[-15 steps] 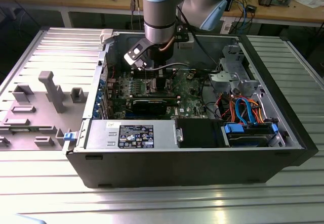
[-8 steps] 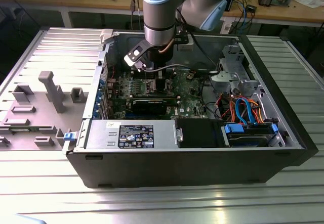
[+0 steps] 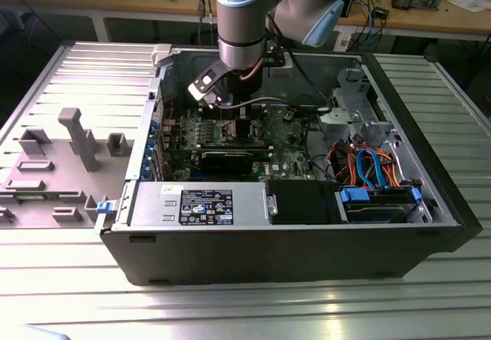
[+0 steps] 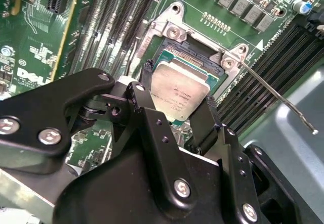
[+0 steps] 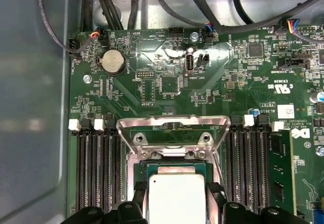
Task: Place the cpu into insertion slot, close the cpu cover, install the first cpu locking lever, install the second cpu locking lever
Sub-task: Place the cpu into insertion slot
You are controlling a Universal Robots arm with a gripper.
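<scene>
— State of the gripper (image 4: 179,88)?
— Clenched on the cpu (image 4: 179,101), with fingers (image 4: 208,117) on two opposite edges.
— And the cpu's place?
— Silvery top up, right at the insertion slot (image 4: 174,32), between long black memory slots (image 4: 111,27) inside the open computer case (image 3: 268,255).

**Case and Clutter on the Surface**

You had an open computer case (image 3: 291,255) on the ribbed surface (image 3: 77,294). A labelled power supply box (image 3: 201,206) lay inside, with orange and blue cables (image 3: 368,163) nearby. Grey fixtures (image 3: 77,136) stood beside the case.
</scene>
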